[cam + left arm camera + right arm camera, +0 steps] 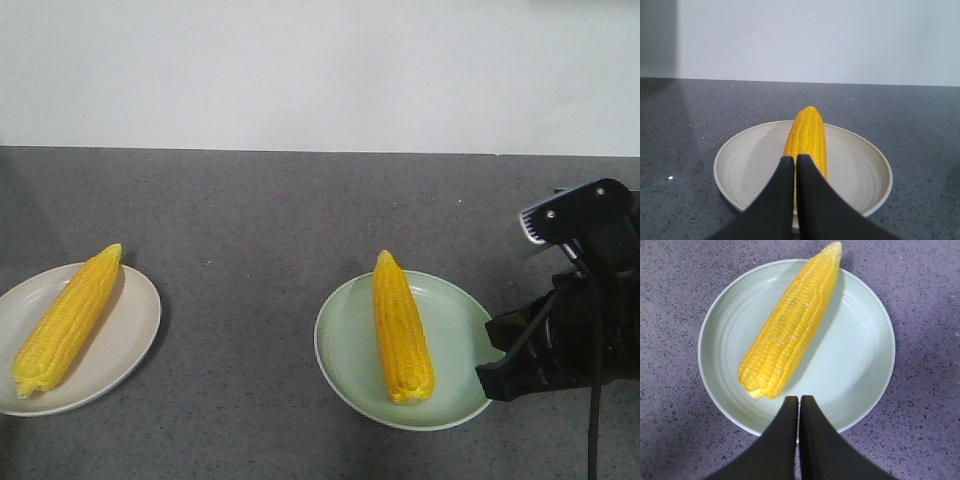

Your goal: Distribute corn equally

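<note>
Yellow corn [66, 320] [402, 328] (one per plate)

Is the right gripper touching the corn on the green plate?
Apart. In the right wrist view, the shut right gripper sits just short of the corn, with a strip of bare green plate visible between its fingertips and the cob's blunt end.

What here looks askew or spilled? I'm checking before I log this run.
Nothing stands out. One corn cob lies within the beige plate, another cob within the green plate. Both plates sit flat on the counter, and nothing is spilled.
</note>
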Robot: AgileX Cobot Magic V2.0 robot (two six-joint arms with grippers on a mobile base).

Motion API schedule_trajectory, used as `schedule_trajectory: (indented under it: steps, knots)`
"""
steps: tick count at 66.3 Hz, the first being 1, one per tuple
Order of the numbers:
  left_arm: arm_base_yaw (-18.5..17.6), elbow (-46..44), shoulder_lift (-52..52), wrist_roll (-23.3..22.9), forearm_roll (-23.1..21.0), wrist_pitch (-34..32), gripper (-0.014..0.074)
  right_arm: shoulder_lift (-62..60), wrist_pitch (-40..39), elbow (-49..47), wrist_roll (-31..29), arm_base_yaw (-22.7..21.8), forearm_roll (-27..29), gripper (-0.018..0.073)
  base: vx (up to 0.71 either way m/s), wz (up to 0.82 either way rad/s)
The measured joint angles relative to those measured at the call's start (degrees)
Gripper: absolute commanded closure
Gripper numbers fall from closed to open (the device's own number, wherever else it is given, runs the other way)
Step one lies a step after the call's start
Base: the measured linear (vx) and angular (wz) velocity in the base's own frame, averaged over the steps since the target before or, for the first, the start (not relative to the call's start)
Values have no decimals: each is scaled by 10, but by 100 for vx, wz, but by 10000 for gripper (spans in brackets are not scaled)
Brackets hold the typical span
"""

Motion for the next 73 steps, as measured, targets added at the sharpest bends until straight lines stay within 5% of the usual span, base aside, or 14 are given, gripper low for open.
schedule_trajectory:
  steps: [13,73]
  knots:
    - [10,2,0,-9,35,10,604,0,6,1,0,0,0,570,0,0]
    - [17,2,0,-38,44,-98,604,0,8,1,0,0,0,570,0,0]
